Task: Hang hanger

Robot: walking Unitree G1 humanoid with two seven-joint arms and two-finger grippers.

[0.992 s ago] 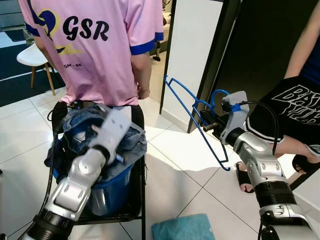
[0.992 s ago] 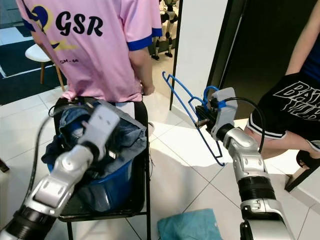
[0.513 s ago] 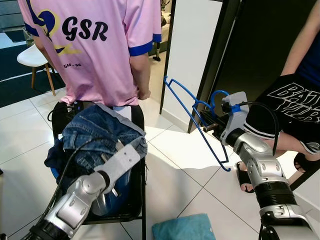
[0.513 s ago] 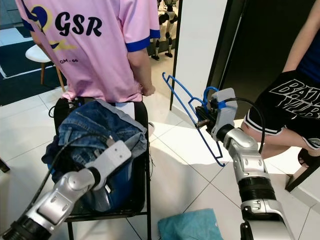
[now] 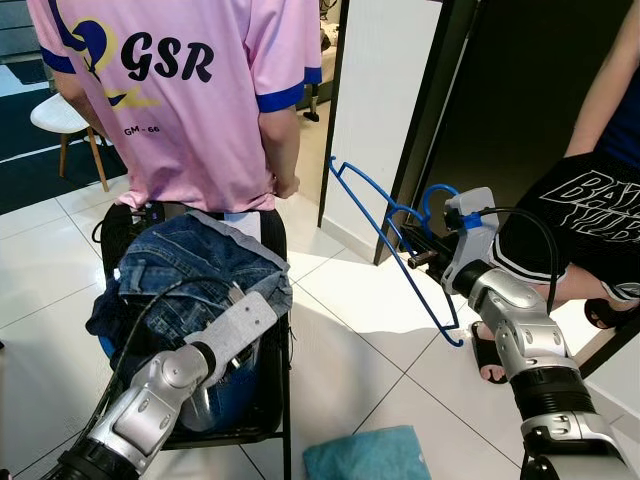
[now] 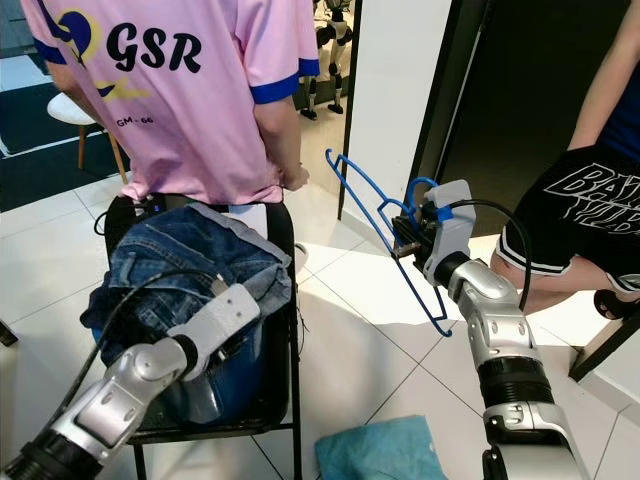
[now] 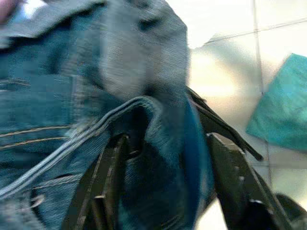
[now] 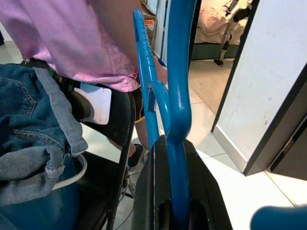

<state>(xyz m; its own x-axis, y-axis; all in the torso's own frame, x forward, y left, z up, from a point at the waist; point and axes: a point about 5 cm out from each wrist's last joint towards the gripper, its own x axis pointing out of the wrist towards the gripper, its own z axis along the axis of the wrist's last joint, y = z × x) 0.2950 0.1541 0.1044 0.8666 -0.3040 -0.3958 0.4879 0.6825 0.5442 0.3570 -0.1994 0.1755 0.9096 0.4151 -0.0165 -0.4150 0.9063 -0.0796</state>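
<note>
My right gripper (image 5: 418,248) is shut on a blue wire hanger (image 5: 378,212), held in the air in front of the white wall end and the dark doorway. In the right wrist view the hanger's blue bar (image 8: 175,91) runs up from between the black fingers (image 8: 148,191). My left gripper (image 7: 168,143) is open, low against the front of a pile of blue jeans (image 5: 190,265). A fold of denim (image 7: 144,115) lies between its two fingers. The jeans fill a blue basket (image 5: 228,398) on a black chair (image 5: 277,345).
A person in a pink shirt (image 5: 190,90) stands right behind the chair. Another person in black shorts (image 5: 590,215) sits at the right, with a foot near my right arm. A teal cloth (image 5: 362,457) lies on the white tile floor. A white chair (image 5: 62,112) stands far left.
My left arm has dropped from above the jeans to the front of the basket. The right gripper still holds the hanger, now slightly lower and farther right.
</note>
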